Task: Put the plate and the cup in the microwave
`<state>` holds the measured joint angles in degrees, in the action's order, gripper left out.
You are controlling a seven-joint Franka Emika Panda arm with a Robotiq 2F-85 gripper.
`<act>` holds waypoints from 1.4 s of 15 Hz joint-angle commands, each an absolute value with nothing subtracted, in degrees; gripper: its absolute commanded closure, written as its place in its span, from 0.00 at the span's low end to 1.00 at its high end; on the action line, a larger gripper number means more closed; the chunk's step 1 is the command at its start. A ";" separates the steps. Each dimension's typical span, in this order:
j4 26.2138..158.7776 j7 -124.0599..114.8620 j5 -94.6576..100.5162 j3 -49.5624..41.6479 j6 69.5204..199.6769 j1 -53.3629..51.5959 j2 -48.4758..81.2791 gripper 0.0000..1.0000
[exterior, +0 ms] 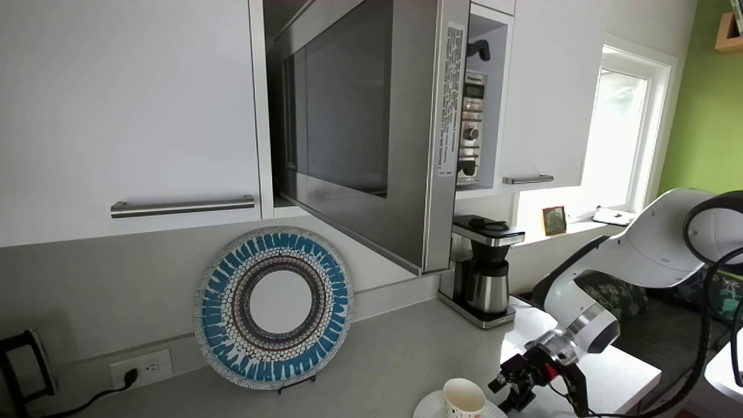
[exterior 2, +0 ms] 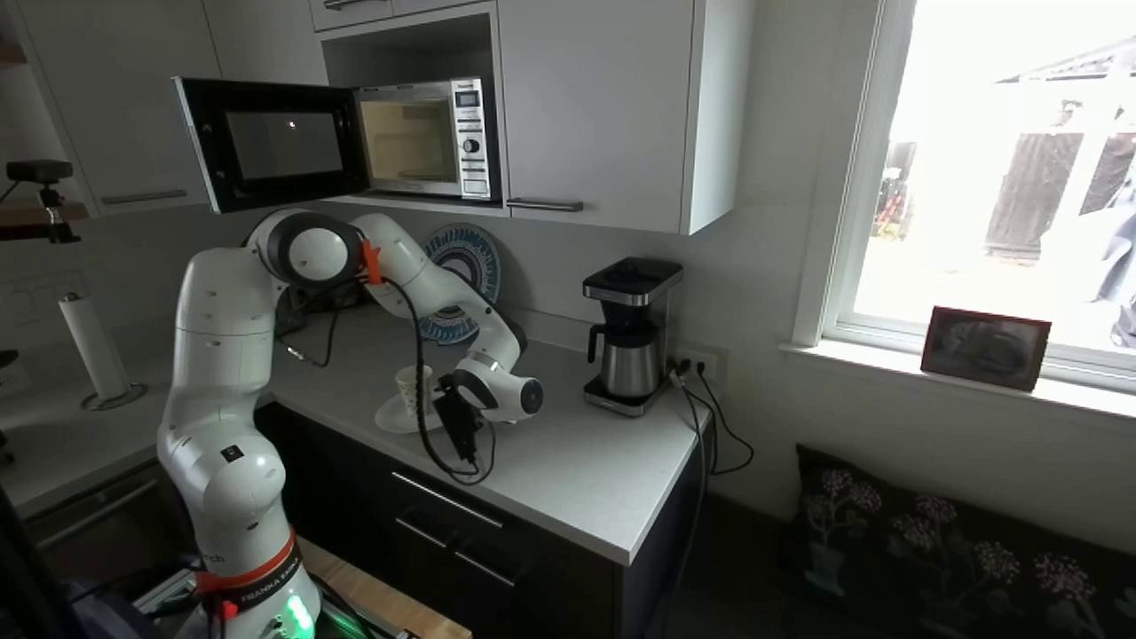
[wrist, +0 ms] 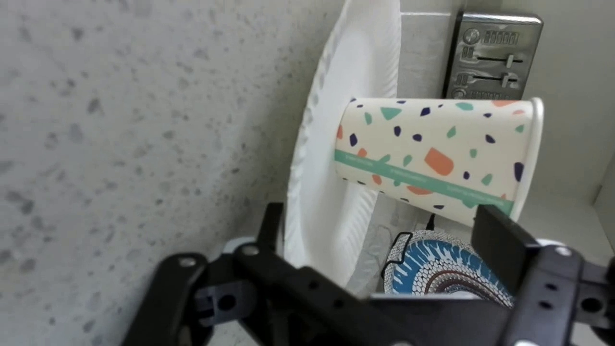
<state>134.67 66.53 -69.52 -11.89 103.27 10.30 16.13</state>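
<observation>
A paper cup [exterior: 464, 397] with coloured flecks and a green band stands upright on a white paper plate [exterior: 428, 404] on the counter. The cup [wrist: 432, 144] and plate [wrist: 322, 206] fill the middle of the wrist view, which is turned sideways. My gripper [wrist: 382, 226] is open and empty at the plate's edge. One finger is low by the plate's rim; the other is up near the cup's rim. In an exterior view the gripper [exterior: 500, 395] is right of the plate. The silver microwave [exterior 2: 413, 138] sits in the upper cabinet, its door [exterior 2: 275, 146] swung wide open.
A blue-patterned round plate [exterior: 215, 313] leans on the wall on a stand. A black-and-steel coffee maker [exterior: 487, 284] stands behind the gripper. The microwave door [exterior: 348, 128] juts out above the counter [exterior 2: 568, 479]. A paper towel roll [exterior 2: 93, 351] stands at the left.
</observation>
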 commanded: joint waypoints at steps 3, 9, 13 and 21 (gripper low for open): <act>133.29 64.63 -63.15 -11.26 105.65 9.91 18.63 0.25; 133.44 63.85 -59.98 -11.06 106.65 10.31 19.32 0.73; 133.64 63.27 -59.33 -11.00 107.84 10.38 19.93 0.99; 133.54 64.32 -60.57 -10.70 107.00 11.10 20.63 1.00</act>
